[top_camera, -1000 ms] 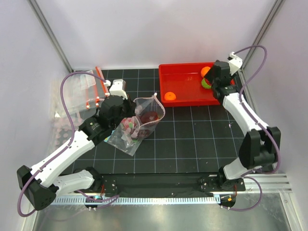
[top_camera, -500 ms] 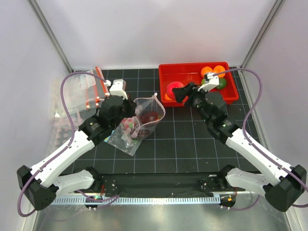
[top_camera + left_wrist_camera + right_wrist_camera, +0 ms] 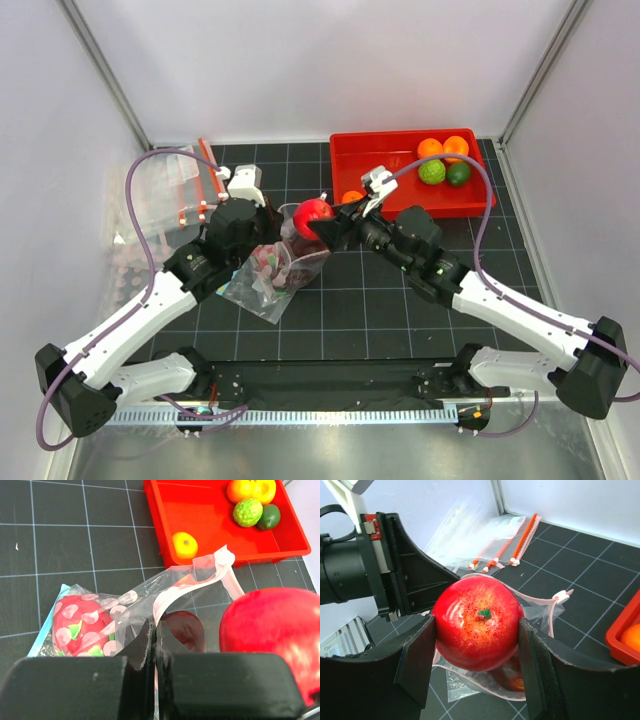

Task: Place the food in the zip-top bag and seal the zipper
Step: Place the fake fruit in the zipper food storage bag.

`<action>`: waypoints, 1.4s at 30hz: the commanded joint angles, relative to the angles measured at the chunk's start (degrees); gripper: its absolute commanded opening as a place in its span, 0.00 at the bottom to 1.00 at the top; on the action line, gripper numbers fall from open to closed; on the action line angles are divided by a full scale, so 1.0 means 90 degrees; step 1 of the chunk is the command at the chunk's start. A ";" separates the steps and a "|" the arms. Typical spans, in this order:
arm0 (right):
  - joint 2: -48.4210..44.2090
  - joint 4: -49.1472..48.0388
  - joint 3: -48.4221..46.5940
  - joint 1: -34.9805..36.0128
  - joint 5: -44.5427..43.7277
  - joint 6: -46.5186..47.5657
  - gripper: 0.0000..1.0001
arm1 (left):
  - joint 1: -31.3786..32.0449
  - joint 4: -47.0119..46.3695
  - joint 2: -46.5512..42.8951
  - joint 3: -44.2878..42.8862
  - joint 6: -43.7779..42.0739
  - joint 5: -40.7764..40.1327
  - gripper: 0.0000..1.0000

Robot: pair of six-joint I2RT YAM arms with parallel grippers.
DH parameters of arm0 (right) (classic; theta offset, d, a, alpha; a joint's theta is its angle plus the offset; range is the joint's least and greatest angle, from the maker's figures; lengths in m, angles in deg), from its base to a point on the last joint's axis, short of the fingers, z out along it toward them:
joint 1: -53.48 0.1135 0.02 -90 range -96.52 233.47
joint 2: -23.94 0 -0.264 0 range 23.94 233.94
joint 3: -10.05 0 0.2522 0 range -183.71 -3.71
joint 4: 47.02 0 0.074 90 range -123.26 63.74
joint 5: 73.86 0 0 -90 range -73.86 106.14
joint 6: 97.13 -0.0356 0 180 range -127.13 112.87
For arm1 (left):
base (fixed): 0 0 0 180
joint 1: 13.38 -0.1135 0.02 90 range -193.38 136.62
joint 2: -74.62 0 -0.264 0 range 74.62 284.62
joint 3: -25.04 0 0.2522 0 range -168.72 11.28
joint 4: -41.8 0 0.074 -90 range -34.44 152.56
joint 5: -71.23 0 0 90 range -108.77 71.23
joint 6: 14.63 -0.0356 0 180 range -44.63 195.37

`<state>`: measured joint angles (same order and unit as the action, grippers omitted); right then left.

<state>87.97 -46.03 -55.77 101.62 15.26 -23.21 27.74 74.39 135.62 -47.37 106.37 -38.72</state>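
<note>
Right wrist view: right gripper (image 3: 476, 666) clamps glossy red round toy fruit (image 3: 477, 622) above polka-dotted clear zip-top bag (image 3: 536, 611); left gripper (image 3: 153, 636), at nine o'clock, pinches the bag's rim.

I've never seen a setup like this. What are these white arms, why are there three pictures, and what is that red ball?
These are two robot arms bolted to a table, each ending in a two-finger gripper. One picture looks down from above; the other two come from small cameras on each wrist. The left gripper is shut, pinching the rim of a dotted plastic bag that already holds a pink toy fruit and a dark fruit. The right gripper holds a red toy apple at the bag's mouth. Behind sits a red tray with oranges and green fruits; spare bags lie at far left.
</note>
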 commanded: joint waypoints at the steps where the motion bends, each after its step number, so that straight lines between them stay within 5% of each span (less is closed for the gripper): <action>1: 0.0101 -0.0485 -0.0086 0.0090 0.0166 0.0438 0.24 | 0.0001 -0.0325 -0.0156 -0.0055 -0.0066 -0.0108 0.00; 11: 0.0765 -0.0466 -0.0241 0.0256 -0.0075 0.0458 0.28 | 0.0001 -0.0403 -0.0331 0.0052 -0.0037 -0.0128 0.00; 15: 0.0893 -0.0319 -0.0359 0.0315 -0.0194 0.0507 0.60 | 0.0001 -0.0403 -0.0380 0.0062 -0.0046 -0.0167 0.00; 18: 0.0767 -0.0299 -0.0310 0.0325 -0.0370 0.0517 0.71 | 0.0001 -0.0393 -0.0380 0.0072 -0.0046 -0.0196 0.00; 32: 0.0434 -0.0231 -0.0183 0.0325 -0.0685 0.0497 0.74 | -0.0009 -0.0403 -0.0468 0.0111 -0.0037 -0.0352 0.00; 35: 0.0561 -0.0221 -0.0300 0.0325 -0.0294 0.0526 0.86 | 0.0001 -0.0403 -0.0459 0.0111 -0.0027 -0.0343 0.00; 36: 0.0658 -0.0182 -0.0349 0.0335 -0.0118 0.0555 0.99 | 0.0001 -0.0403 -0.0449 0.0111 -0.0027 -0.0352 0.00; 42: 0.0640 -0.0016 -0.0437 0.0344 -0.0321 0.0575 1.00 | 0.0001 -0.0393 -0.0458 0.0101 -0.0027 -0.0372 0.00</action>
<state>94.72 -44.79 -57.58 104.37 12.46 -18.97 27.74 74.36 132.95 -46.15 106.39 -40.47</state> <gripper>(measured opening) 0.994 0.012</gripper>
